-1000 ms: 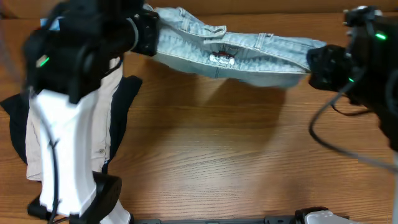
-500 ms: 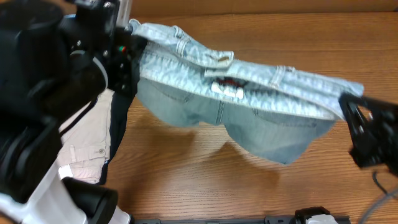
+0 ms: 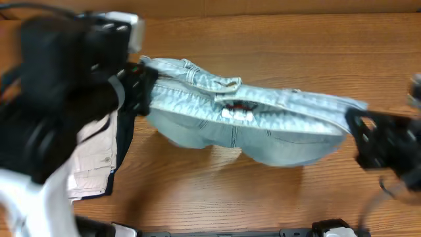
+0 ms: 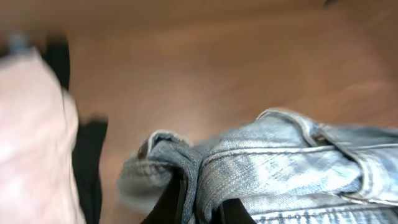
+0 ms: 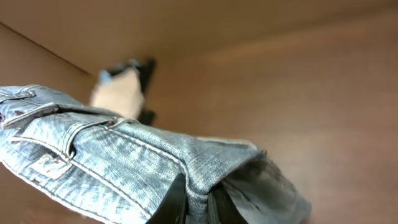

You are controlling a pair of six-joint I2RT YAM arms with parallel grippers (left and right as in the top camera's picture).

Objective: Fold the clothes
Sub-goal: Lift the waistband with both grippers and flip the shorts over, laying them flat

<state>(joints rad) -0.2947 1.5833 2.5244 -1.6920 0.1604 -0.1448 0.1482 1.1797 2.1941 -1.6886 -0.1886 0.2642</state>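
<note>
Left gripper (image 4: 198,205) and right gripper (image 5: 198,200) clamp the denim shorts (image 3: 263,135) at 9 and 3 o'clock. Lower evenly, waistband taut.

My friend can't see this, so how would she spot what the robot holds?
Find the wooden table, then look at its middle. Stretched from the left gripper to the right gripper are light-blue denim shorts with a white waist label. The beige shorts and black piece lie at the left, ungripped.
</note>
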